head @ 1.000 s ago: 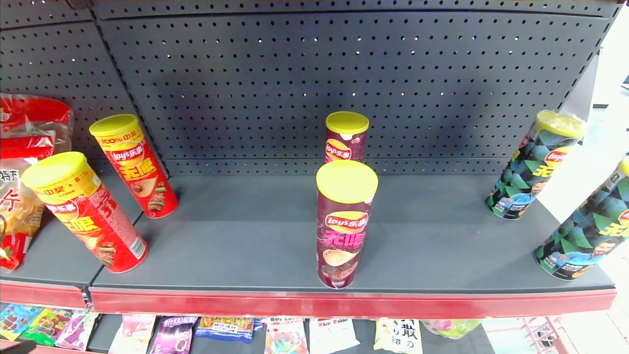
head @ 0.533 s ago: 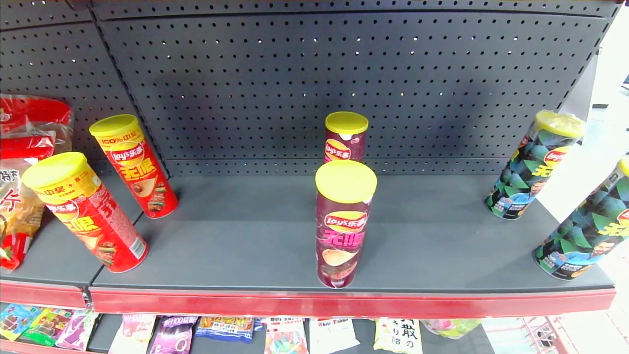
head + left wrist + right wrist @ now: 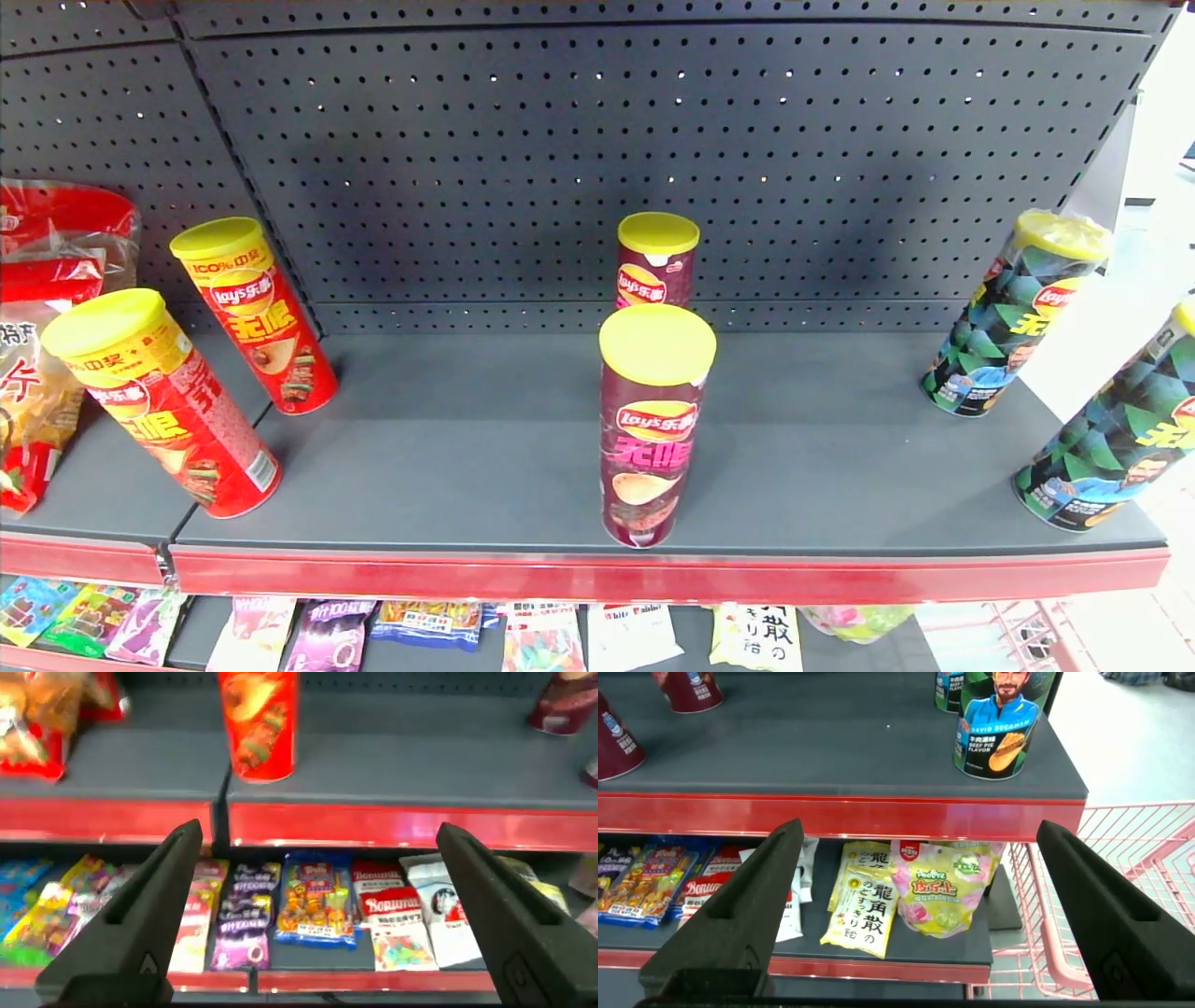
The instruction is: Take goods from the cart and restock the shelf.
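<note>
The left tool (image 3: 318, 833) is spread wide and empty before the red front lip of the shelf (image 3: 448, 467), below a red can (image 3: 259, 723). The right tool (image 3: 920, 829) is just as wide, below a green can (image 3: 999, 719). The pink cart (image 3: 1130, 868) stands past the shelf's right end.

The left claw (image 3: 320, 833) was spread wide and empty, its two dark fingers (image 3: 131, 924) set well apart and pointing forward. The right claw (image 3: 920, 829) was posed alike, its fingers (image 3: 1106, 919) splayed wide, gripping nothing, held roughly level.
</note>
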Robot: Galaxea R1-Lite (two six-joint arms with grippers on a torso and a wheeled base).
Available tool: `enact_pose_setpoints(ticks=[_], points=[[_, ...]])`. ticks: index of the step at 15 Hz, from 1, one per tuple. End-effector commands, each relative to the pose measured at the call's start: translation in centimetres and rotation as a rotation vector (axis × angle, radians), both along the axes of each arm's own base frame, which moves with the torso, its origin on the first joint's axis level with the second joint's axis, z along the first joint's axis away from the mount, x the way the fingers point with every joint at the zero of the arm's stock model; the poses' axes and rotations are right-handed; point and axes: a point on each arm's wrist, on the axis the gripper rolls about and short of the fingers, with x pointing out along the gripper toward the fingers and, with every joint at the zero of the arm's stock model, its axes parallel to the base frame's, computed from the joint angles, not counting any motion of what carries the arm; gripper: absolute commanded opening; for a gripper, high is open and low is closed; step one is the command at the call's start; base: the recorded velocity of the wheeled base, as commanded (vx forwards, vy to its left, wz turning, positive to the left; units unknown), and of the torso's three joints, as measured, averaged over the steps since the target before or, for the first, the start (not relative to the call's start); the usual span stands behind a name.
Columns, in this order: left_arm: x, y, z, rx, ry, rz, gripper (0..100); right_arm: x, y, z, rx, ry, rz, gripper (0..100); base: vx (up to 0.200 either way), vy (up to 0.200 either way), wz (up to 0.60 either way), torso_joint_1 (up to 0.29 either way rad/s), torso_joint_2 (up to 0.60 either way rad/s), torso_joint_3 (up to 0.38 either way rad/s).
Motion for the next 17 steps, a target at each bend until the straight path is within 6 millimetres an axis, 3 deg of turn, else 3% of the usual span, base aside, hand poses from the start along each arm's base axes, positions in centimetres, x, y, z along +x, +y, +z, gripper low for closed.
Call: enact_pose_setpoints(ticks=[1,17], points=[[0.02,0.02,-0.09,-0.002,0.002,0.011,100,0.0,0.0,0.0,0.0,-0.001,0.0,100,0.0,0.0,0.0,0.0,0.0,0.0],[0.02,-0.03,-0.09,0.016,0.002,-0.015,100,0.0,-0.02,0.0,-0.002,-0.001,-0.007,100,0.0,0.0,0.0,0.0,0.0,0.0]])
